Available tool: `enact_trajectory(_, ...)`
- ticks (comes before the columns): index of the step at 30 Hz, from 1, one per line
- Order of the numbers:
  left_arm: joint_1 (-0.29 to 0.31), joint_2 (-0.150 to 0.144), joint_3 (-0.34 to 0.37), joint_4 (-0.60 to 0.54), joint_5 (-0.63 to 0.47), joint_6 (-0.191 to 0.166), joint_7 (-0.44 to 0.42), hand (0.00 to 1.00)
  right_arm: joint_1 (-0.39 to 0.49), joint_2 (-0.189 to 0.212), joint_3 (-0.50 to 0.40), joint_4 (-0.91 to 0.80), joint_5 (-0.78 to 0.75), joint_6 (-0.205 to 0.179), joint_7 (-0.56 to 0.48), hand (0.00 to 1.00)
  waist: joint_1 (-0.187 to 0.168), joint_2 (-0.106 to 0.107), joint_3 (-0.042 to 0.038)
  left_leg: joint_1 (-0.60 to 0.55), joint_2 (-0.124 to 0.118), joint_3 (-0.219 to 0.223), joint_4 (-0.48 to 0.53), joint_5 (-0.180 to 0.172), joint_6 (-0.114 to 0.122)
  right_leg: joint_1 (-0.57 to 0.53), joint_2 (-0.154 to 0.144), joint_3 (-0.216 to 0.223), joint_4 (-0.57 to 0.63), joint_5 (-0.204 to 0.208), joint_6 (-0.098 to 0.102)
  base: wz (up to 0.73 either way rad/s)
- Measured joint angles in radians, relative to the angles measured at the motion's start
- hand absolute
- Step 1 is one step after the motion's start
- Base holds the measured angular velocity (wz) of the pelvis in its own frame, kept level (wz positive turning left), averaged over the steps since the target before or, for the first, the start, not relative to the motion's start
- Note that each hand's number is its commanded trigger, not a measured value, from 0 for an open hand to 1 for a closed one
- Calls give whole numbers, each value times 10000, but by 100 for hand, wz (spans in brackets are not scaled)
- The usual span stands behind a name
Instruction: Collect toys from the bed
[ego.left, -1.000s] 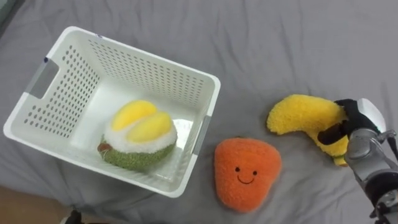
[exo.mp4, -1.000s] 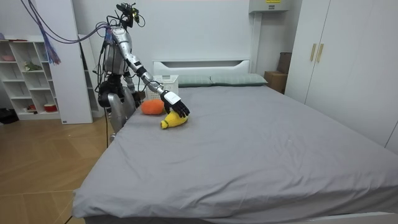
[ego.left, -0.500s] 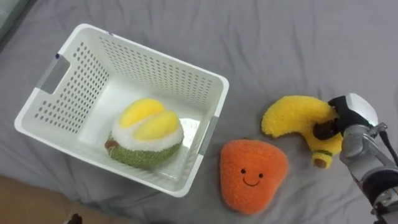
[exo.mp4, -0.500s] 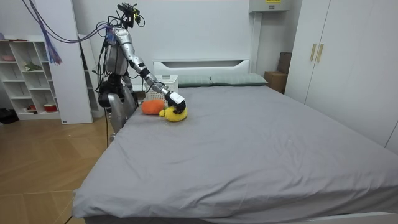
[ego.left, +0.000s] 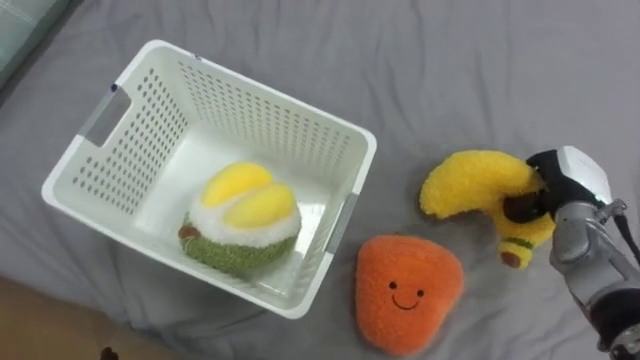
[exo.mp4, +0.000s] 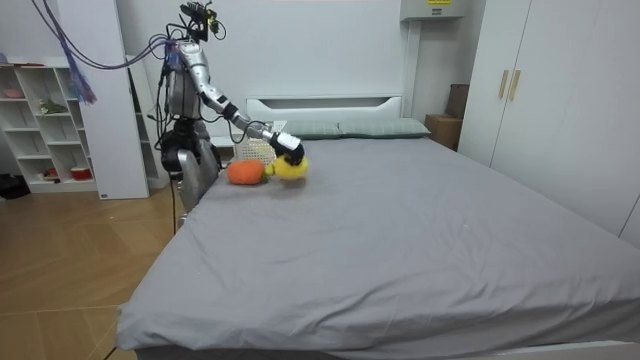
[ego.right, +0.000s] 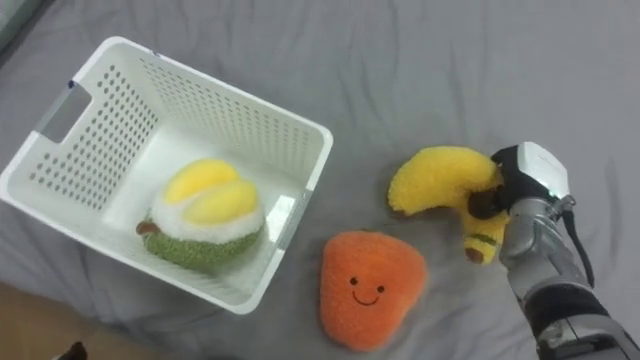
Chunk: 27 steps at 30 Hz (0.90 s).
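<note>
The yellow banana plush (ego.left: 472, 184) sits at the right of the left eye view, caught in the robot's right hand (ego.left: 566, 186). The dark fingers are curled round its lower, narrower end near the brown tip, while the fat curved end juts free toward the centre. In the room view it looks slightly lifted off the grey bed (ego.left: 480, 60), though that is hard to confirm.

The toy is probably light, soft and squashy, so it is unlikely to slip but may droop from an end grip, and mid-body would be steadier. Below it, at lower centre, lies an orange smiling plush (ego.left: 408, 292) — wide and flat, best taken across an edge. At the left stands the white basket (ego.left: 292, 112), holding a green-and-yellow plush (ego.left: 243, 218).
</note>
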Motion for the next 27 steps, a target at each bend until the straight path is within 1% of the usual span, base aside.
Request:
enact_trajectory(1, 208, 0, 112, -64, 58, 27, 0, 0, 339, -1, -170, -1273, -261, 169, 33, 100, -135, 28, -61, 303, -15, -46, -141, 0, -1, 250, -2, -14, 3, -35, 53, 14)
enact_trajectory(2, 383, 2, 183, -171, 176, 38, 2, 0, 489, -18, -176, -1958, -390, 208, 44, 100, -215, 35, -86, 435, -29, -65, -184, 0, -1, 381, -9, -31, 5, -62, 91, 6)
enact_trajectory(3, 666, -11, 319, -413, 215, 56, 4, 0, 794, -129, -183, -3218, -484, 160, 56, 100, -295, 46, -117, 766, -35, -28, -300, -2, -4, 630, -11, -58, -6, -89, 108, 0)
enact_trajectory(4, 753, -12, 335, -465, 214, 60, 5, 0, 929, -174, -204, -3748, -465, 141, 70, 100, -321, 64, -127, 937, -36, -20, -335, -6, -9, 777, -12, -61, -18, -94, 107, 0)
enact_trajectory(5, 839, -19, 361, -460, 220, 86, 7, 0, 1190, -176, -311, -4621, -466, 140, 102, 100, -317, 113, -160, 1246, -37, -35, -372, -15, -18, 1102, -21, -72, -50, -95, 107, 0)
enact_trajectory(6, 915, -21, 380, -455, 332, 108, 7, 0, 1433, -175, -318, -5369, -437, 157, 165, 100, -299, 161, -225, 1569, -52, -39, -493, -21, -25, 1421, -10, -73, -161, -97, 111, 3)
enact_trajectory(7, 940, -35, 428, -485, 446, 119, 7, 0, 1546, -175, -320, -5725, -420, 161, 218, 100, -296, 178, -253, 1690, -65, -41, -546, -26, -27, 1549, -15, -82, -198, -114, 135, 0)
enact_trajectory(9, 931, -85, 554, -484, 521, 116, 32, 0, 1665, -156, -254, -6675, -284, 170, 621, 100, -265, 246, -281, 2107, -131, -40, -674, -31, -25, 1892, -33, -146, -152, -229, 215, 0)
enact_trajectory(12, 1101, -179, 622, -697, 547, 105, 75, 0, 1666, -145, -199, -7463, -152, 204, 1102, 100, -260, 261, -306, 2452, -162, -65, -751, -33, -27, 2269, -40, -144, -166, -280, 220, 0)
enact_trajectory(14, 1248, -245, 599, -917, 624, 126, 84, 0, 1666, -130, -65, -8003, -142, 322, 1378, 100, -243, 232, -329, 2600, -166, -80, -755, -42, -43, 2447, -39, -144, -159, -319, 202, 0)
enact_trajectory(16, 1386, -369, 600, -1009, 622, 214, 85, 0, 1665, -78, 97, -8321, -76, 332, 1560, 100, -190, 236, -327, 2789, -163, -134, -749, -53, -60, 2646, -31, -156, -166, -324, 198, 4)
enact_trajectory(18, 1421, -467, 577, -1016, 626, 375, 74, 0, 1634, 220, 272, -8368, -96, 424, 1876, 100, -100, 163, -361, 2895, -163, -226, -749, -40, -82, 2784, -28, -163, -156, -334, 187, 11)
enact_trajectory(20, 1420, -506, 577, -991, 644, 379, 69, 0, 1633, 509, 348, -8369, -112, 481, 2171, 100, 87, 133, -375, 2903, -162, -234, -747, -31, -94, 2790, -29, -169, -152, -335, 184, 0)
enact_trajectory(21, 1467, -533, 579, -992, 639, 378, 69, 0, 1634, 683, 406, -8373, -113, 586, 2388, 100, 212, 142, -367, 2910, -163, -262, -742, -30, -94, 2811, -31, -193, -138, -334, 184, 0)
enact_trajectory(23, 1531, -573, 580, -1009, 638, 379, 70, 0, 1626, 836, 578, -8391, -136, 747, 2654, 100, 368, 142, -367, 2917, -177, -297, -724, -28, -92, 2845, -33, -292, -139, -334, 184, 9)
enact_trajectory(25, 1625, -577, 586, -996, 638, 388, 83, 0, 1626, 1084, 717, -8393, -236, 801, 2917, 100, 473, 141, -352, 2896, -201, -437, -694, -28, -89, 2893, -51, -424, -140, -334, 184, 18)
enact_trajectory(26, 1644, -580, 595, -948, 631, 415, 87, 0, 1626, 1218, 781, -8392, -297, 839, 3001, 100, 569, 155, -321, 2896, -212, -481, -680, -28, -89, 2919, -52, -439, -153, -335, 185, 12)
enact_trajectory(27, 1653, -582, 604, -938, 724, 511, 87, 0, 1623, 1309, 836, -8392, -339, 869, 3065, 100, 750, 179, -303, 2870, -218, -512, -668, -29, -88, 2914, -51, -434, -166, -335, 185, 9)
